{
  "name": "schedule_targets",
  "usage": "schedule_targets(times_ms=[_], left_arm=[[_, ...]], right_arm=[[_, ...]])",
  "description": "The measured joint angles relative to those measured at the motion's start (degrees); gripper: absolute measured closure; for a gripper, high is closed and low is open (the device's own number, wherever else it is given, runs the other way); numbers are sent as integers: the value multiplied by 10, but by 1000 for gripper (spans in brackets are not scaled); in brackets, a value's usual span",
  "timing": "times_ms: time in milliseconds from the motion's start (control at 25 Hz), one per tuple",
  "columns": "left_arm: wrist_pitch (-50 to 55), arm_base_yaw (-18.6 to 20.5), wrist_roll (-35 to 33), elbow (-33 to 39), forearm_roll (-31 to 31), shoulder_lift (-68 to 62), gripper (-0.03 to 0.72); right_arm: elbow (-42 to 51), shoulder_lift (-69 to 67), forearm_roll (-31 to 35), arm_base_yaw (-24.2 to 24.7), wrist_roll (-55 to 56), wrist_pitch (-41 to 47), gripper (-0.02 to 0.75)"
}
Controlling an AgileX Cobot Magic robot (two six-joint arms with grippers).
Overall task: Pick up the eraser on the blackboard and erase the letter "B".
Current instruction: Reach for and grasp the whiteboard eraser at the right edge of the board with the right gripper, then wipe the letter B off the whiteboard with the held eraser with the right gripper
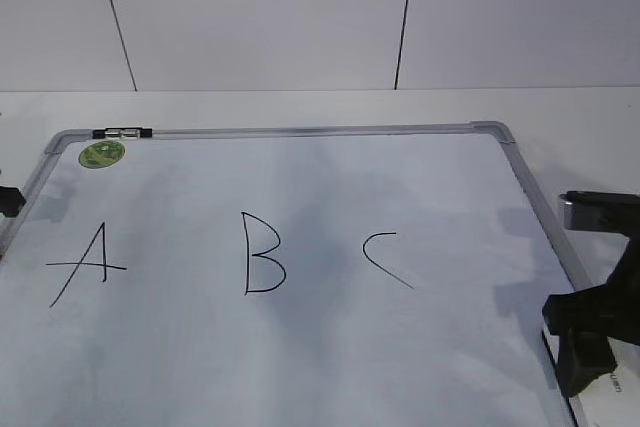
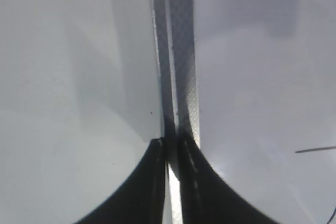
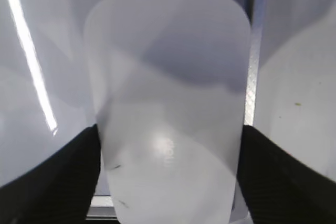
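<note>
The blackboard (image 1: pixel 400 367) lies flat with black letters A, B and C on it. The letter "B" (image 1: pixel 262 254) is whole, in the middle. The eraser (image 3: pixel 168 87), white and glossy, fills the right wrist view between my right gripper's (image 3: pixel 169 129) two fingers, which are closing on its long sides. In the exterior view the right gripper (image 1: pixel 585 347) is low at the board's right edge, with a strip of the eraser (image 1: pixel 605 392) showing beside it. My left gripper (image 2: pixel 172 148) is shut on the board's left frame (image 2: pixel 181 66).
The letter A (image 1: pixel 85 265) is left of the B and the C (image 1: pixel 385 257) right of it. A round green sticker (image 1: pixel 102 154) and a small clip (image 1: pixel 122 133) sit at the board's far left corner. White table surrounds the board.
</note>
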State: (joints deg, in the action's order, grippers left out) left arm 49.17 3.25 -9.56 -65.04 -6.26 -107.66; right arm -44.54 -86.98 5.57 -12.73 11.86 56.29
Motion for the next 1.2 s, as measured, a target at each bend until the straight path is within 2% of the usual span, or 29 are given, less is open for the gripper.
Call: schedule_targets(times_ms=[720, 920, 1200], left_arm=[[-3, 0, 0, 0, -2, 0, 654], [-3, 0, 0, 0, -2, 0, 654], [-5, 0, 0, 0, -3, 0, 654]], right_arm=[[0, -18, -5, 0, 0, -19, 146], [0, -18, -8, 0, -3, -19, 192], [0, -18, -9, -1, -6, -19, 216]])
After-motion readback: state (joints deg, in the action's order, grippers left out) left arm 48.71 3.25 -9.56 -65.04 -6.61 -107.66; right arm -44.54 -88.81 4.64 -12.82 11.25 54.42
